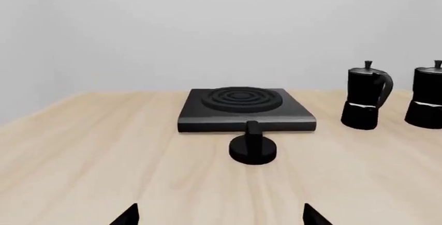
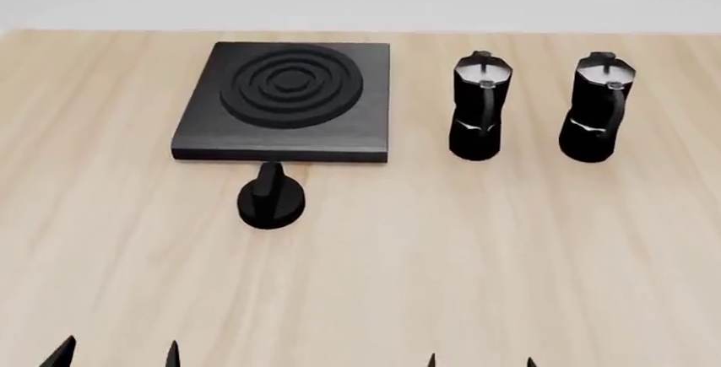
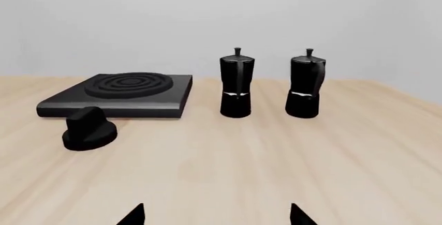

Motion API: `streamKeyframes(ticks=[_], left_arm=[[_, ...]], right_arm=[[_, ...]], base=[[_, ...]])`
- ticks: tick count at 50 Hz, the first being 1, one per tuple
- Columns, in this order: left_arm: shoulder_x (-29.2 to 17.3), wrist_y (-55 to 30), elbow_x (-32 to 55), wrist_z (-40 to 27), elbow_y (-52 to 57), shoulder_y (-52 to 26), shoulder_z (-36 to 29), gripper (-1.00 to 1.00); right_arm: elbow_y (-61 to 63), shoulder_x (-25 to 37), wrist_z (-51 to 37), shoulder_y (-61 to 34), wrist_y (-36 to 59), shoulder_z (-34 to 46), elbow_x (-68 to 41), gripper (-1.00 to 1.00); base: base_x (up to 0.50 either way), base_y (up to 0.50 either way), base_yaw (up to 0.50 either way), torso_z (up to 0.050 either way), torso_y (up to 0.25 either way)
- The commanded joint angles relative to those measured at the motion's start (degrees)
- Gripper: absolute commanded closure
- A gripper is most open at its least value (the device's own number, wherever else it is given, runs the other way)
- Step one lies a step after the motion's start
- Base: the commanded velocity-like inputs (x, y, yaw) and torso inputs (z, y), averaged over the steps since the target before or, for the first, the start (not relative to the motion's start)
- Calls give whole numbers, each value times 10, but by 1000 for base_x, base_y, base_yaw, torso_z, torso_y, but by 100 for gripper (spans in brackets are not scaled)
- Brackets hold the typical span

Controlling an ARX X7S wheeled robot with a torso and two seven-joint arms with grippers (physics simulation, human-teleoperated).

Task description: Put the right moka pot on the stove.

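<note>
Right now, two black moka pots are seen standing upright on the pale wooden bench (image 2: 474, 249), side by side and apart from each other. The right moka pot (image 2: 593, 110) is the one farther from the stove (image 2: 287, 101), with the left moka pot (image 2: 479, 107) standing between them. Both pots rest on the bench, neither touched by anything, and their handles are turned toward the near side in the head view.

The stove is laid flat at the far left-centre of the bench, its raised concentric ring burner (image 2: 290, 82) bare. Just in front of its near edge, a small round black knob (image 2: 270, 199) is placed on the wood, close beside the slab but apart from it.

The left gripper (image 2: 115, 354) is glimpsed only as two dark fingertips at the near edge of the head view, well apart from every object. In the left wrist view the tips are spread wide with only bare bench between them; the jaws are held wide and nothing is gripped. The right gripper (image 2: 481, 360) is likewise shown as two tips at the near edge, and its wrist view shows them set wide apart, nothing held, with the right moka pot well ahead.
</note>
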State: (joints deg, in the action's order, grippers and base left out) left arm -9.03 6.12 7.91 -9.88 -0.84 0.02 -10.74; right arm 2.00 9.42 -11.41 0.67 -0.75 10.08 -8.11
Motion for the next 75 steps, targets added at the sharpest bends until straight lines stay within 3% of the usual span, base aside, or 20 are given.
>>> streamKeyframes(ticks=[1,75], left_arm=[[-3,-1,-4,-10,4,0,-5,-100],[-21,7,15,-29,-8,-9,-29,-100]], right_arm=[[23,6,-4,6,12,3,-10,-100],[5,23,-21,-2,-1,19,-37,-100]], base=[[211,74,0,0,0],[217,43,0,0,0]])
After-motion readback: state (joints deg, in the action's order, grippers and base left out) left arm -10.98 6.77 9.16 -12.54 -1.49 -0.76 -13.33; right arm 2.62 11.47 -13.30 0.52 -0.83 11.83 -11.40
